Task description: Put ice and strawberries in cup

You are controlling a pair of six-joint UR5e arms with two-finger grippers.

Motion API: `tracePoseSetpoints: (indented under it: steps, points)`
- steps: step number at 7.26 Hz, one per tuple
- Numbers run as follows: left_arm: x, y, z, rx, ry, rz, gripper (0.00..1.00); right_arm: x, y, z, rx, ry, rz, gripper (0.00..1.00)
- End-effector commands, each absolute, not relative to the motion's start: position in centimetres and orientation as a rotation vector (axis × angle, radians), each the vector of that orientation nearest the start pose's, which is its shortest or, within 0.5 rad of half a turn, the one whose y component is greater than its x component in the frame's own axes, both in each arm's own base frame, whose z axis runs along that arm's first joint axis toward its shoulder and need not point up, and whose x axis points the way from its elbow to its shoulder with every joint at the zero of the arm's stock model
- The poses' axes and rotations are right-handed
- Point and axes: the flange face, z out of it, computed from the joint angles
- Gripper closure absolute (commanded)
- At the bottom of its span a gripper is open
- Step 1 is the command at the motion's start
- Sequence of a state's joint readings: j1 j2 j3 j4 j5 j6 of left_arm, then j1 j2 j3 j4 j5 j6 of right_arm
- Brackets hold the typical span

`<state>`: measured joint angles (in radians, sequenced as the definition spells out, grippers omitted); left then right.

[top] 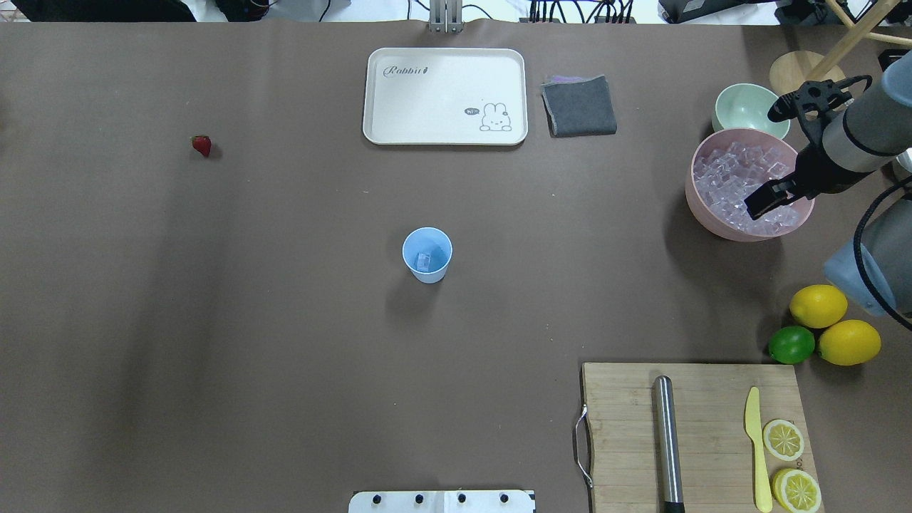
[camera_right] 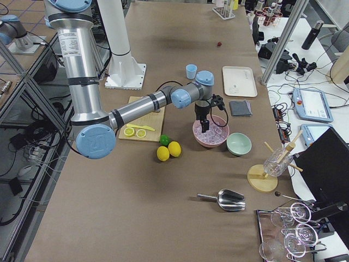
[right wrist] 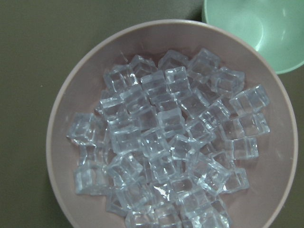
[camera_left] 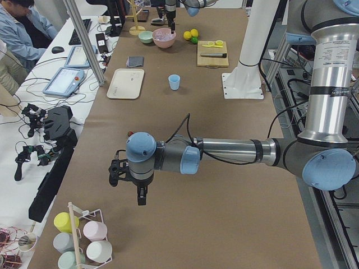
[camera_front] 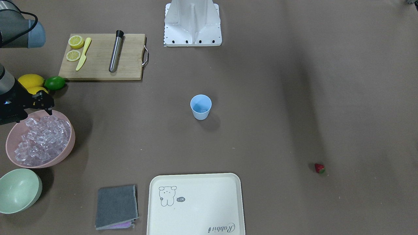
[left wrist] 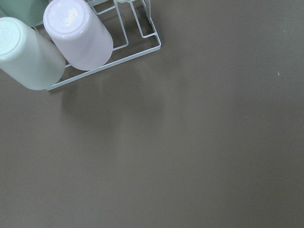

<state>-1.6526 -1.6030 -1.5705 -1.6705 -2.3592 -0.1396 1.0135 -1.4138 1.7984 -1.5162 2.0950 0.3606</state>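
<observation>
The light blue cup (top: 427, 254) stands upright mid-table, with one clear cube in its bottom. Ice (top: 741, 182) is heaped in the pink bowl (top: 695, 192) at the table's right end. My right gripper (top: 757, 208) hangs just above that heap near the bowl's near rim, and looks open with nothing held. The right wrist view looks straight down on the ice (right wrist: 166, 142). One strawberry (top: 202, 145) lies alone far left. My left gripper (camera_left: 140, 199) points down over bare table at the left end; I cannot tell its state.
A pale green bowl (top: 744, 107) sits behind the pink one. A cream tray (top: 445, 96) and grey cloth (top: 578, 105) lie at the far edge. Two lemons and a lime (top: 791, 344) sit beside the cutting board (top: 695, 434). A mug rack (left wrist: 118, 52) is near the left gripper.
</observation>
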Motion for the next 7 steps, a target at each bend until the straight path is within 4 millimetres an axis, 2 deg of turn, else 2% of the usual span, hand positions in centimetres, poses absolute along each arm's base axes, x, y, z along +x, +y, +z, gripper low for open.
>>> tracePoseSetpoints:
  steps: [1, 3, 5, 6, 7]
  points:
    - [-10.4, -50.7, 63.1, 0.102, 0.791, -0.157, 0.03, -22.9, -53.7, 46.8, 0.167, -0.639, -0.363, 0.02]
    - [-10.4, -50.7, 63.3, 0.098, 0.791, -0.157, 0.03, -21.7, -56.4, 44.8, 0.152, -0.599, -0.433, 0.02]
    - [-10.3, -50.8, 63.3, 0.098, 0.792, -0.158, 0.03, -21.3, -57.1, 47.4, 0.144, -0.562, -0.51, 0.02]
    - [-10.3, -50.7, 63.3, 0.099, 0.79, -0.157, 0.03, -22.0, -57.1, 47.8, 0.139, -0.543, -0.52, 0.02]
    - [-10.3, -50.8, 63.3, 0.097, 0.791, -0.157, 0.03, -23.6, -56.9, 48.2, 0.125, -0.543, -0.536, 0.02]
